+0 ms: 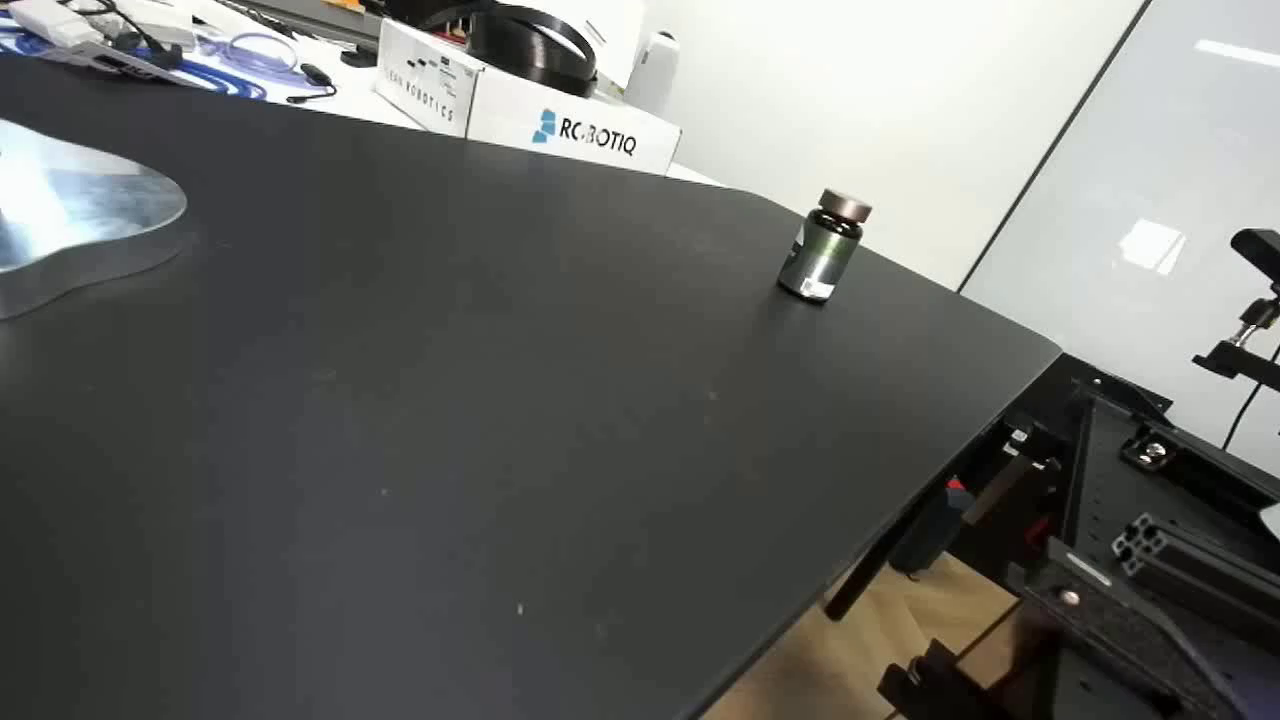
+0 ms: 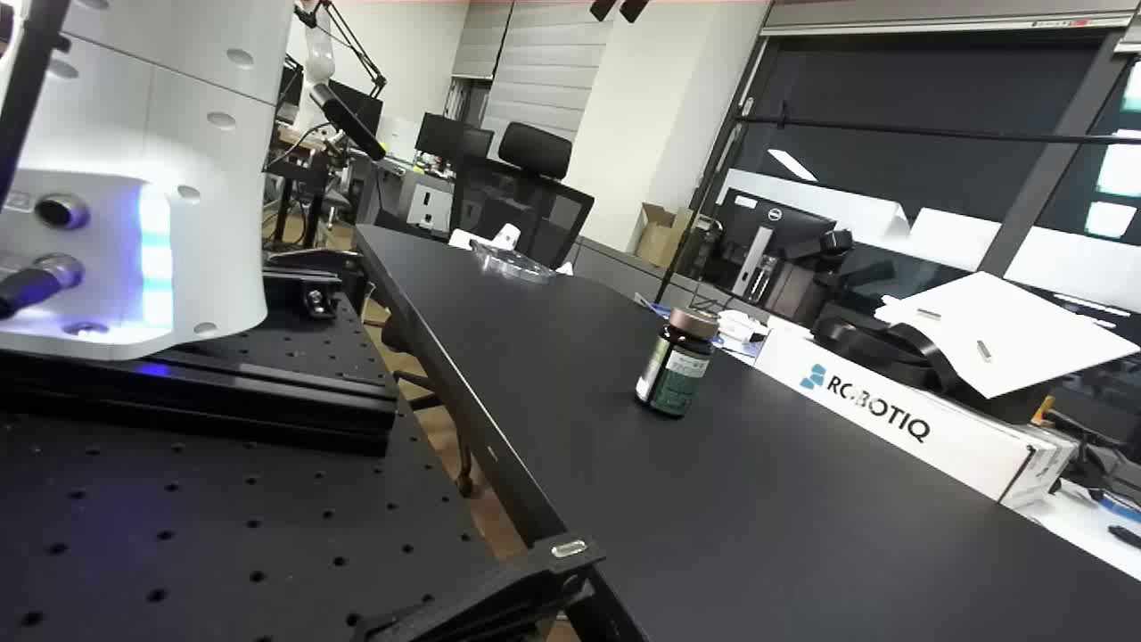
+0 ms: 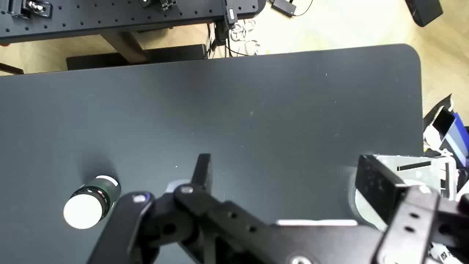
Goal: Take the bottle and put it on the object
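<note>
The bottle is small and dark with a brown cap and a pale label. It stands upright on the black table in both exterior views (image 1: 822, 255) (image 2: 677, 370). In the wrist view the bottle (image 3: 106, 190) is at the lower left, outside the jaws. The object, wide, flat and shiny silver, lies at the left edge in an exterior view (image 1: 100, 205) and at the table's far end in an exterior view (image 2: 513, 265). In the wrist view the object (image 3: 366, 213) is at the right, partly hidden behind a finger. My gripper (image 3: 285, 161) is open and empty above the table.
The black table (image 1: 450, 400) has a long edge beside the robot's mounting plate (image 2: 223, 535). A white Robotiq box (image 1: 575, 135) stands along the table's back side with black items on it. Cables (image 1: 250, 60) lie beside it. The white robot base (image 2: 178, 178) stands on the plate.
</note>
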Motion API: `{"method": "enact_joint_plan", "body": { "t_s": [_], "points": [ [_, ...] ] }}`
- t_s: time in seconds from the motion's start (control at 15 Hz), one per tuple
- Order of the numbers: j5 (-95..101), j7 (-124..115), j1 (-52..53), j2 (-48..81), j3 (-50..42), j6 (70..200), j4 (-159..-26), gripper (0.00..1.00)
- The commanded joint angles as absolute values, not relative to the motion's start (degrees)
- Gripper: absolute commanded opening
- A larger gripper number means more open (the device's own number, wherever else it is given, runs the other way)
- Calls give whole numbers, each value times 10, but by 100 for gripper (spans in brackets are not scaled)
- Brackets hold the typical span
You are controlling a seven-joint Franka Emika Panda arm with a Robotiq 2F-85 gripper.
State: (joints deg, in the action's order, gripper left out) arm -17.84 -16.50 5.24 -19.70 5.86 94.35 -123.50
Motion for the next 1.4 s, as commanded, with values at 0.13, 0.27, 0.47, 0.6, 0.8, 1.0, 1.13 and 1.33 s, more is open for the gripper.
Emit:
{"method": "enact_joint_plan", "body": {
  "t_s": [0.13, 0.27, 0.47, 0.6, 0.8, 1.0, 1.13, 1.33],
  "points": [
    [-179, -164, 47, -197, 63, 943, -1234, 100],
    [-179, -164, 47, -197, 63, 943, -1234, 100],
    [-179, -164, 47, -197, 63, 943, -1234, 100],
    [-165, -188, 33, -191, 62, 978, -1235, 100],
    [-148, -228, 2, -165, 50, 1042, -1233, 100],
    [-110, -251, -31, -132, 35, 1124, -1246, 100],
    [-80, -266, -53, -117, 19, 1187, -1277, 100],
    [-42, -306, -79, -92, -4, 1276, -1326, 100]
  ]
}}
